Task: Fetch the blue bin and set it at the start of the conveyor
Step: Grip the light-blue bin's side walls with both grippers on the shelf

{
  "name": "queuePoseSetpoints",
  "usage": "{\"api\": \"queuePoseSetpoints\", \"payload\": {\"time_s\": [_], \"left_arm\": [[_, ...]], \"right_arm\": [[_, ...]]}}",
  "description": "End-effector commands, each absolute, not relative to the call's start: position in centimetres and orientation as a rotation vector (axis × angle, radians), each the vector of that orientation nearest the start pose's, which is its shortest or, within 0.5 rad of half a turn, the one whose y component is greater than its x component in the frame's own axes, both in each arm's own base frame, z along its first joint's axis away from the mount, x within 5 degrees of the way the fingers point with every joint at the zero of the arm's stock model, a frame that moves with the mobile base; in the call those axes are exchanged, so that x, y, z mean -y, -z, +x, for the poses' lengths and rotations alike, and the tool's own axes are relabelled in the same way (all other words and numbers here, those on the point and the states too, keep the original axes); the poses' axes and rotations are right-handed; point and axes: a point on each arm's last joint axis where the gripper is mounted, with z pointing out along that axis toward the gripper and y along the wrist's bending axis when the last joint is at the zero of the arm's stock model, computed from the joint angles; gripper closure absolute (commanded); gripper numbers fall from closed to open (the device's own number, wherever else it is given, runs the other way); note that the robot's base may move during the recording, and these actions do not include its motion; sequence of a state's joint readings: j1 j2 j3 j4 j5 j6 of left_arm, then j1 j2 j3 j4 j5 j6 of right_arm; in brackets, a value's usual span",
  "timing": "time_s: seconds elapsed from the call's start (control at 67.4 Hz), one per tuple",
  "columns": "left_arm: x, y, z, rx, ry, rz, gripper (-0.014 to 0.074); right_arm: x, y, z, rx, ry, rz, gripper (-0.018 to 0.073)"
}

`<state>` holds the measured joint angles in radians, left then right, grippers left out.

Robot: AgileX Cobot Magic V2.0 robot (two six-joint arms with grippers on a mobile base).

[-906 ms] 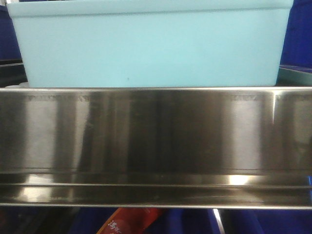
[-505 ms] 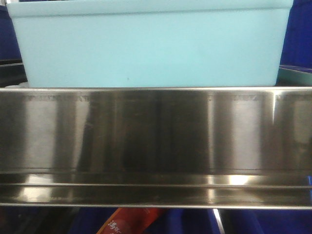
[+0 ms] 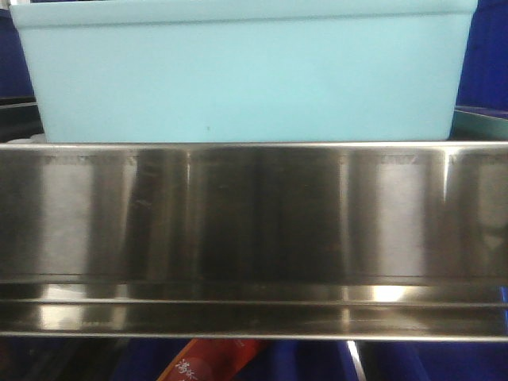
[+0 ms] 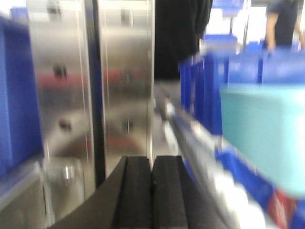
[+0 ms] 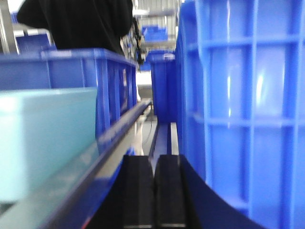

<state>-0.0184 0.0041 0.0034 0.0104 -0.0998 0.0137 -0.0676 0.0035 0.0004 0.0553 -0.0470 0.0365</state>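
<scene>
The pale aqua blue bin (image 3: 242, 75) stands on a stainless-steel shelf, filling the top of the front view just behind the shiny shelf rail (image 3: 254, 214). In the left wrist view the blue bin (image 4: 264, 136) lies to the right of my left gripper (image 4: 152, 164), whose black pads are pressed together with nothing between them. In the right wrist view the blue bin (image 5: 45, 138) sits to the left of my right gripper (image 5: 154, 164), also shut and empty. Neither gripper touches the bin. The conveyor start is out of view.
Dark royal-blue ribbed crates (image 5: 243, 109) crowd the right gripper's right side and stand behind the bin (image 4: 209, 90). A steel upright post (image 4: 90, 81) rises ahead of the left gripper. A person in black (image 5: 78, 24) stands beyond the shelf. A red package (image 3: 208, 361) lies below the rail.
The bin and the rail stay put. Only the reflections on the steel rail shift slightly.
</scene>
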Motion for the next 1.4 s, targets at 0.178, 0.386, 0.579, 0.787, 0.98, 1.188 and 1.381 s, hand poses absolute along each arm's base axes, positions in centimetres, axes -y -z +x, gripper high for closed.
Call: {"api": "queuePoseSetpoints", "payload": {"time_s": [0.178, 0.386, 0.579, 0.787, 0.98, 1.188, 1.381], "left_arm": [[0.1, -27.2, 4.2, -1.296, 0.001, 0.028, 0.0707], [0.0, -33.1, 2.8, -1.407, -0.002, 0.030, 0.0521], [0.1, -35.9, 4.4, -1.468, 0.006, 0.028, 0.0146], [0.8, -37.7, 7.4, -1.694, 0.059, 0.099, 0.0059], [3.4, -39.8, 10.5, -1.747, 0.220, 0.314, 0.0060], [7.8, -40.9, 15.7, -1.885, 0.326, 0.495, 0.0060], [10.4, -42.2, 20.9, -2.026, 0.362, 0.456, 0.0060]], "right_arm": [[0.2, -26.5, 4.3, -1.385, -0.036, 0.117, 0.0692], [-0.1, -33.1, 2.3, -1.475, -0.052, 0.105, 0.0264], [0.0, -35.6, 4.0, -1.483, -0.045, 0.106, -0.0010], [-0.1, -38.1, 6.3, -1.562, 0.050, -0.041, -0.0010], [-1.4, -40.5, 10.3, -1.741, -0.105, -0.126, -0.0010], [-3.3, -42.0, 15.8, -1.980, -0.184, -0.251, -0.0010], [-4.7, -43.5, 20.7, -2.144, -0.221, -0.302, -0.0010]]}}
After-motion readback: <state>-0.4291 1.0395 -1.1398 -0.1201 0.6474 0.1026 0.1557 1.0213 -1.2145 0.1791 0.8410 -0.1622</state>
